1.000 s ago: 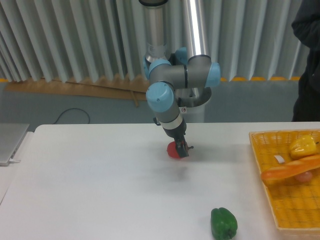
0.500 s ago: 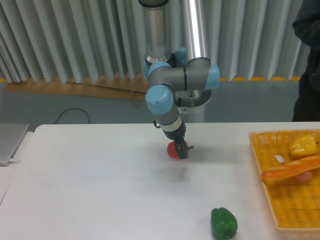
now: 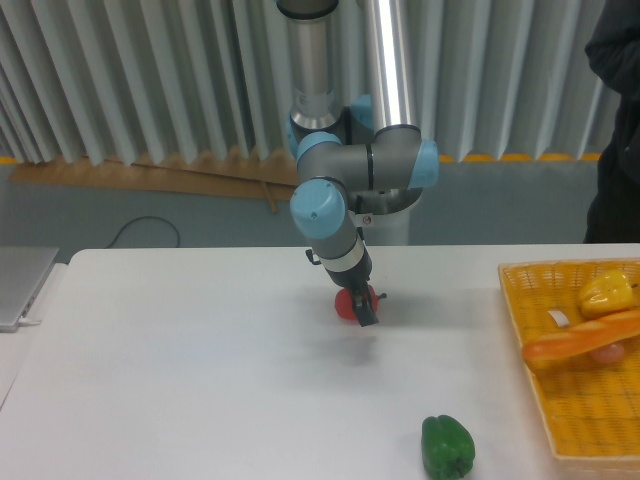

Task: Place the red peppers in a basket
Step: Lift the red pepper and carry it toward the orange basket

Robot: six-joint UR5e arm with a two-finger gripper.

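The fixed camera looks across a white table [image 3: 180,380] toward the arm, which bends down from its grey column so that the end effector [image 3: 362,310] sits low over the middle of the surface. The red pepper [image 3: 347,303] is right there between the dark fingers, partly covered by them, and a faint shadow lies on the table just below and in front of it. Whether the pepper rests on the table or hangs just clear of it cannot be told from this angle. The end effector appears clenched on the pepper, with one finger crossing its right side.

At the right edge of the table stands the basket [image 3: 520,300], yellow-orange and woven, well apart from the pepper. It already holds a yellow pepper [image 3: 605,292] and a long orange item lying across it. A green pepper [image 3: 446,446] sits near the front of the table, between the arm and the basket but closer to the camera. A dark-clothed person stands at the far right.

The step in hand looks like the pickup of the red pepper. The next move calls for a lift high enough to clear the basket rim, then a carry to the right and a release over a bare part of the mesh.
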